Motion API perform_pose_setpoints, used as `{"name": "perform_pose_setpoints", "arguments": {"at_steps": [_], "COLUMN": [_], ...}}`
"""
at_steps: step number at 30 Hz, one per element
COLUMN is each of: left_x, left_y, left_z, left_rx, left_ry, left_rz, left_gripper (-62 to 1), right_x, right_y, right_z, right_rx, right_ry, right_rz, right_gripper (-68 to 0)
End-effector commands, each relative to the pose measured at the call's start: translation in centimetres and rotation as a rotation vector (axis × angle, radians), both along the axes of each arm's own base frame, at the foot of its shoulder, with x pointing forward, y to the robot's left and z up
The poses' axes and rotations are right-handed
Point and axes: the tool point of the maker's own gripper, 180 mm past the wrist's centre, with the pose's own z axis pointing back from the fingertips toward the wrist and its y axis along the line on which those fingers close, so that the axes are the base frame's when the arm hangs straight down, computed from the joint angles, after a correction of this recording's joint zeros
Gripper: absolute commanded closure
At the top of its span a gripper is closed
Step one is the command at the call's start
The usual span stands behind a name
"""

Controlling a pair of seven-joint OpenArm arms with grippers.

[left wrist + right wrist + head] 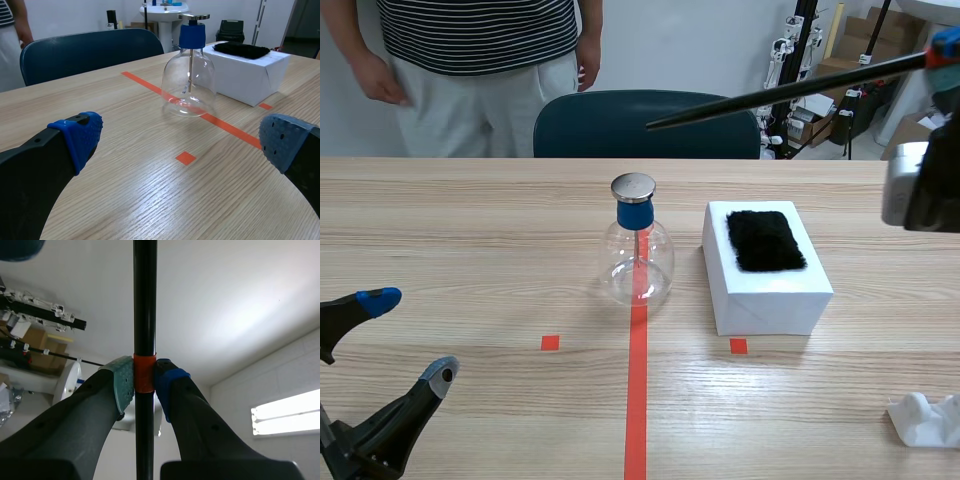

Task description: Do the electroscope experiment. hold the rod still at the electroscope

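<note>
the black rod (790,90) slants in the air, its tip just above the top of the electroscope (638,245) with a gap showing between them. it runs off toward 2 o'clock to the right gripper (144,377), whose pads are clamped on it. a white box (765,295) topped with a black fur pad (765,240) stands at the electroscope's 3 o'clock, and the left gripper (410,335) sits low at 8 o'clock, fingers spread wide around nothing.

The rod (790,90) hangs raised, clear of the electroscope (638,250).

Wooden table (470,250), electroscope (639,250), white box (770,292), white wad (925,420)
</note>
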Motion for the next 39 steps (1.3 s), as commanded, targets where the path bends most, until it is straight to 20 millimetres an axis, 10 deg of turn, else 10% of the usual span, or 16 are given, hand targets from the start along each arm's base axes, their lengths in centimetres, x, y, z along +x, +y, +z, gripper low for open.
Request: {"name": "perform_pose_setpoints", "arguments": {"at_steps": [1, 18, 39], "left_x": [0.1, 0.1, 0.1], "left_y": [0.4, 0.4, 0.4], "left_z": [0.6, 0.6, 0.6], "left_rx": [-0.006, -0.006, -0.006], "left_ry": [-0.02, -0.02, -0.02], "left_rz": [0.003, 0.003, 0.003], "left_gripper": [-62.3, -62.3, -62.3], "right_x": [-0.2, -5.7, -12.0], "right_y": [-0.6, -7.2, 0.0], "right_z": [1.5, 1.5, -2.8], "right_rx": [0.006, 0.267, 0.418], "right_ry": [-0.037, 0.031, 0.123], "right_rz": [-0.012, -0.163, 0.032], "right_gripper": [0.1, 0.0, 0.0]}}
